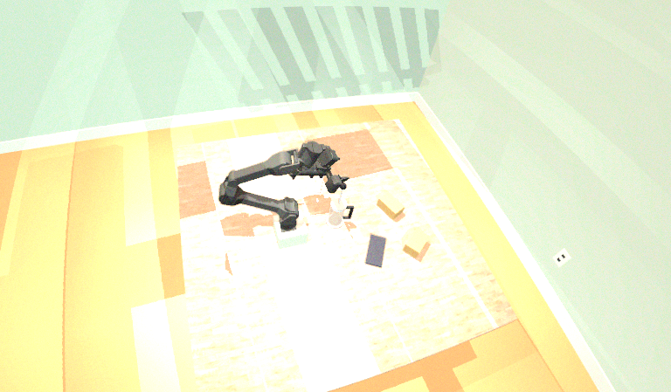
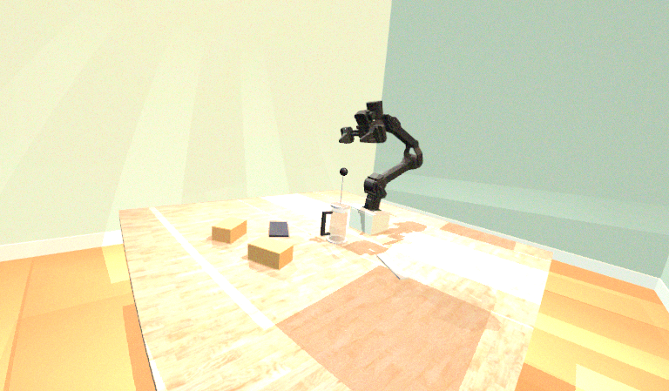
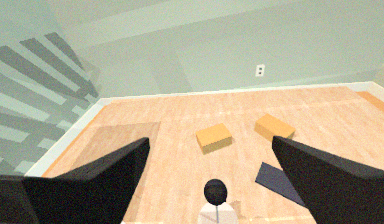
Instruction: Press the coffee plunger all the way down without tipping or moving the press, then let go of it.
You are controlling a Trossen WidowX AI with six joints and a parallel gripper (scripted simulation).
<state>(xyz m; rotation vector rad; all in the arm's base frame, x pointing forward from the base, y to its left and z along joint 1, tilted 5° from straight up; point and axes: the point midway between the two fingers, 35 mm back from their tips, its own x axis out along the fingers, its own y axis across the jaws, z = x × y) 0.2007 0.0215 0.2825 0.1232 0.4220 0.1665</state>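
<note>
The claw (image 2: pixel 345 135) hangs high above the table (image 2: pixel 206 288) with its two fingers spread wide and nothing between them. Below the claw and a little ahead of it stands the coffee press (image 2: pixel 338 224), upright on the table, a clear glass jar with a black handle (image 2: pixel 325 223) on its side. Its thin rod rises straight up and ends in the black plunger knob (image 2: pixel 342 171), which is raised well above the jar and well apart from the claw. In the wrist view the plunger knob (image 3: pixel 215 191) sits low in the gap between the two fingers, nearer to the bottom edge, and touches neither of them. Farther out from the claw, beyond the coffee press, two orange blocks (image 3: pixel 214 137) lie apart from each other on the table, and a flat dark blue pad (image 3: pixel 279 181) lies nearer, on the right side of the claw. The base of the arm stands on a pale block (image 2: pixel 373 220) just beside the coffee press
</note>
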